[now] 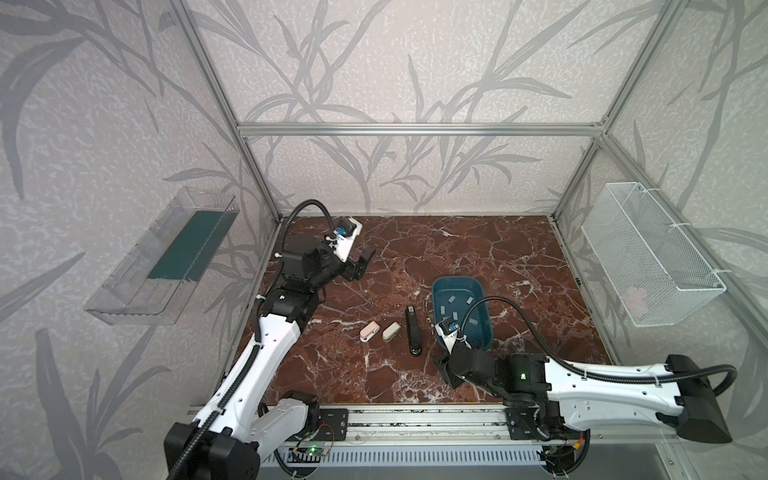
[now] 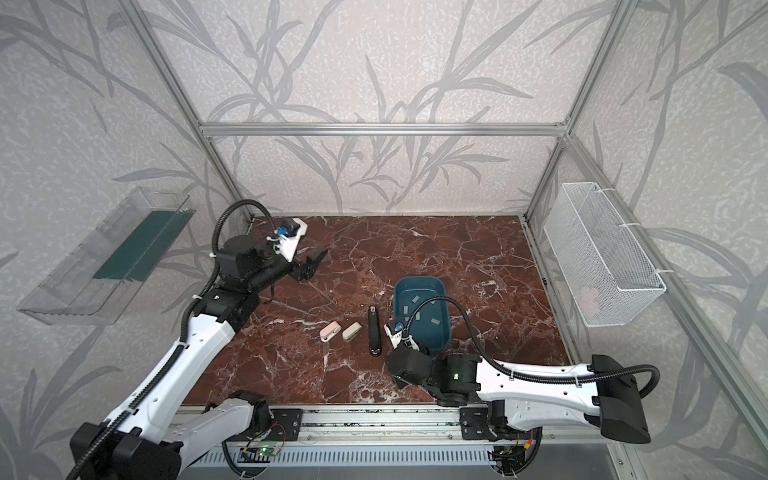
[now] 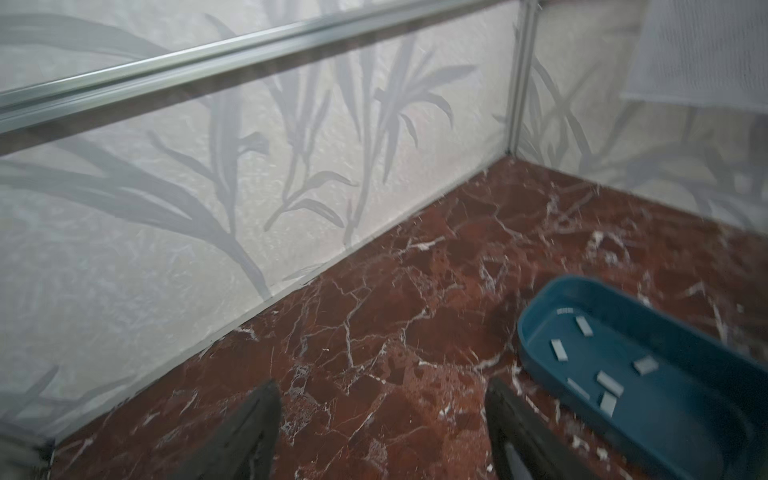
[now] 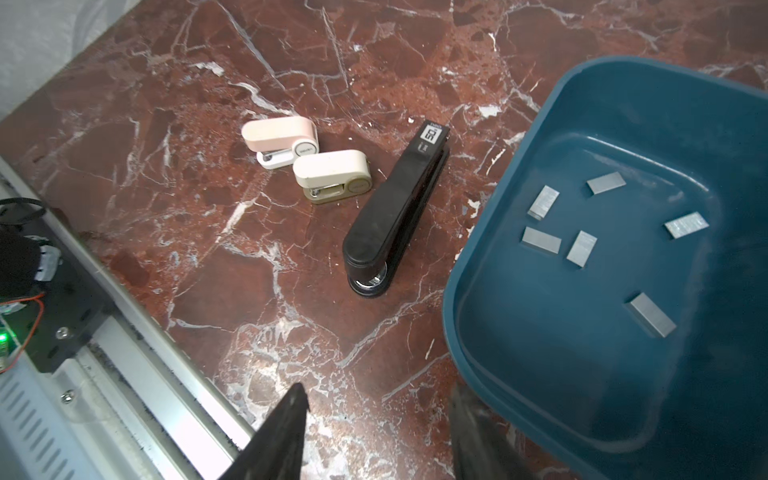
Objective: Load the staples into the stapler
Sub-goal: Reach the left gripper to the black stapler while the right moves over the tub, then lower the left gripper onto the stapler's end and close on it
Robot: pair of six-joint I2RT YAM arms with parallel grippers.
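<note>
Currently the staples (image 4: 581, 248) — 6 loose strips — lie in the blue tray (image 4: 451, 291), which sits just beside the black stapler (image 4: 395, 212). They are likely light, slick and brittle: pinch 1 across its long edges. Left gripper (image 3: 382, 386) and right gripper (image 4: 378, 388) both gape, empty.

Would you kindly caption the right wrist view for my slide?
Black stapler and two small staplers on marble, beside blue tray of staples.
</note>
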